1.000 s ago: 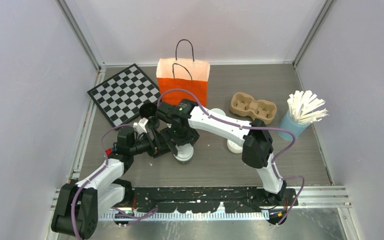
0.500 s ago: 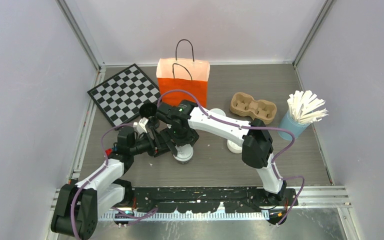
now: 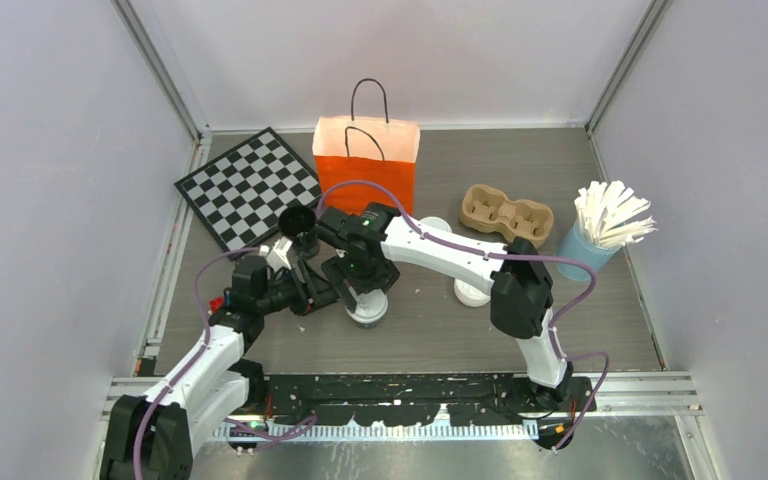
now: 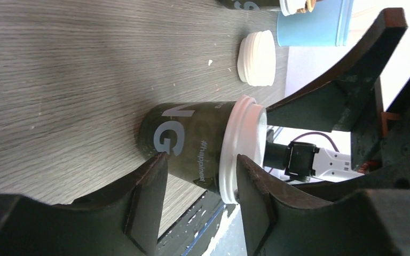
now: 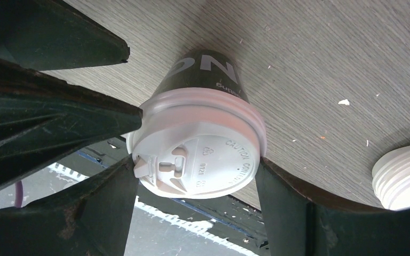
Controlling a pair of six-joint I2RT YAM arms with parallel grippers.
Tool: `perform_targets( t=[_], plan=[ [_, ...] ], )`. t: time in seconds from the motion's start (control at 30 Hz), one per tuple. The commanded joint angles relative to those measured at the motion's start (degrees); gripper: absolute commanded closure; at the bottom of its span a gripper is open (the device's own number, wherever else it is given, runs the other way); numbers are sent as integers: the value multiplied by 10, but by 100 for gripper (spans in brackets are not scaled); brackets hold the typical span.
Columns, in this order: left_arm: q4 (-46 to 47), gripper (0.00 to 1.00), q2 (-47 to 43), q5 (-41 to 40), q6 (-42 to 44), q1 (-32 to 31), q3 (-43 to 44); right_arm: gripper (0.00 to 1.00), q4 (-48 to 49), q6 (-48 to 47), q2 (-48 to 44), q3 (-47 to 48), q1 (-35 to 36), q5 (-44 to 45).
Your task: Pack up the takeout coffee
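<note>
The takeout coffee (image 3: 367, 309), a dark cup with a white sip lid, stands upright on the table in front of the orange bag (image 3: 365, 160). My right gripper (image 3: 364, 290) comes down from above. In the right wrist view its fingers (image 5: 277, 202) press both sides of the lid (image 5: 197, 157). My left gripper (image 3: 332, 292) is open just left of the cup. In the left wrist view the cup (image 4: 192, 146) stands just beyond its spread fingertips (image 4: 152, 176), not gripped.
A chessboard (image 3: 245, 185) lies at the back left, with a black lidless cup (image 3: 297, 222) by it. A cardboard cup carrier (image 3: 506, 213) and a blue cup of white stirrers (image 3: 600, 235) stand at the right. Loose white lids (image 3: 468, 292) lie right of the coffee.
My left arm's lower links have shifted a little while its gripper stays beside the cup. My right gripper stays over the lid. The cup has not moved.
</note>
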Motion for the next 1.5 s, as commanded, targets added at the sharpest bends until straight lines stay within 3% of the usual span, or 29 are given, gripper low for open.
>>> perform_targets(
  t=[0.0, 0.13, 0.27, 0.7, 1.13, 1.47],
  plan=[
    [-37, 49, -11, -22, 31, -1, 19, 24, 25, -5, -34, -11, 0, 3],
    [-39, 49, -6, -21, 35, -1, 21, 22, 37, -5, -45, -22, 0, 4],
    [-44, 50, -5, -22, 39, -1, 25, 13, 40, -5, -47, -25, 0, 4],
    [-86, 50, -26, -41, 47, -1, 42, 13, 42, -6, -54, -24, 0, 4],
    [-100, 37, -68, -48, 37, -1, 56, 8, 47, -3, -67, -26, 0, 6],
    [-43, 33, -12, 5, 34, -1, 41, 9, 50, -5, -72, -25, 0, 5]
  ],
)
